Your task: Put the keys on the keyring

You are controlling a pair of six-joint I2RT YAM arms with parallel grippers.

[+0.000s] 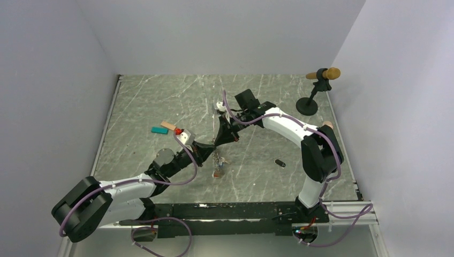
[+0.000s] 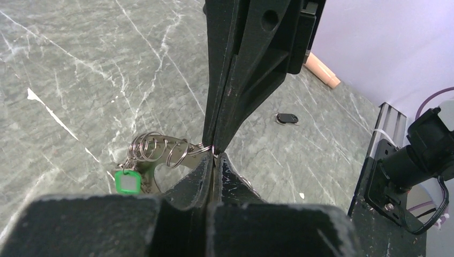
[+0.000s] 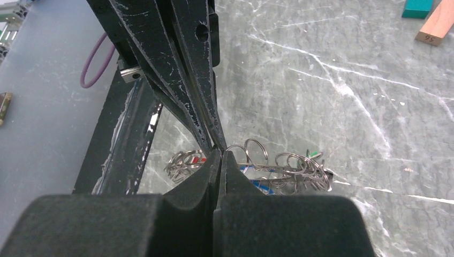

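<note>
The keyring (image 1: 217, 160) is a cluster of linked silver rings hanging above the table between my two grippers. My left gripper (image 1: 211, 145) and right gripper (image 1: 219, 141) meet tip to tip over it. In the left wrist view my left gripper (image 2: 214, 156) is shut on a ring of the keyring (image 2: 160, 147), and a green key (image 2: 127, 181) dangles from it. My right gripper (image 3: 218, 151) is shut on the same ring, with the keyring (image 3: 292, 163) behind it carrying blue (image 3: 257, 184), red (image 3: 199, 159) and green (image 3: 313, 156) keys. A black key (image 1: 280, 163) lies loose on the table to the right.
A teal block (image 1: 159, 130) and a tan block (image 1: 168, 126) lie left of centre. A black round-based stand (image 1: 308, 104) rises at the back right. The metal rail (image 1: 241, 210) runs along the near edge, and white walls enclose the marble table (image 1: 160, 96).
</note>
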